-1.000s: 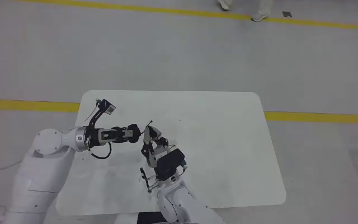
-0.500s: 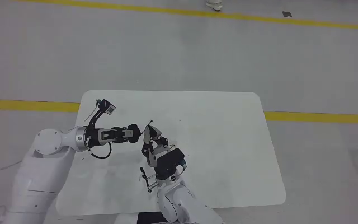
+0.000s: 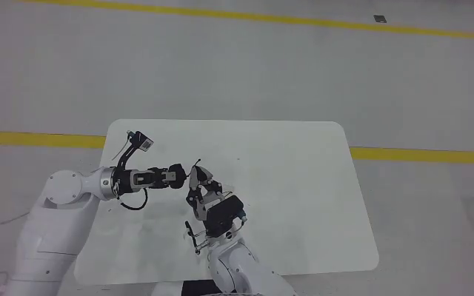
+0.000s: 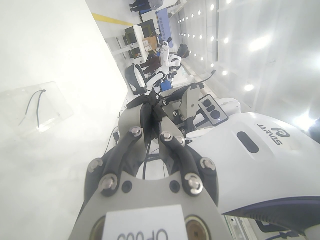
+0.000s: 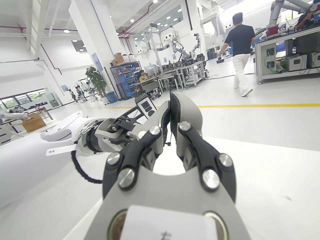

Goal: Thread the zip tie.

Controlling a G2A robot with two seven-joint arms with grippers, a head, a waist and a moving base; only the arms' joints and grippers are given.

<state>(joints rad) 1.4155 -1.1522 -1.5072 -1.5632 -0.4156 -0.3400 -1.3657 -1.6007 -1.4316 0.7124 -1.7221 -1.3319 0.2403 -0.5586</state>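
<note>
Above table [image 3: 296,170]: right end effector [image 5: 171,102] clamps zip tie [image 5: 170,86]; left end effector [image 4: 150,101] closed.

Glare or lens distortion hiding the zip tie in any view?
Left wrist view: ceiling lights flare, the table glares near white, its edge bows from wide-angle distortion. Right wrist view: even light, zip tie reads as a thin dark line in the right gripper. Top view: even light, no glare.

A robotics lab hall: workbenches [image 5: 280,41], other robots [image 5: 178,47], shelving [image 5: 125,76], yellow floor lines [image 5: 250,105].
</note>
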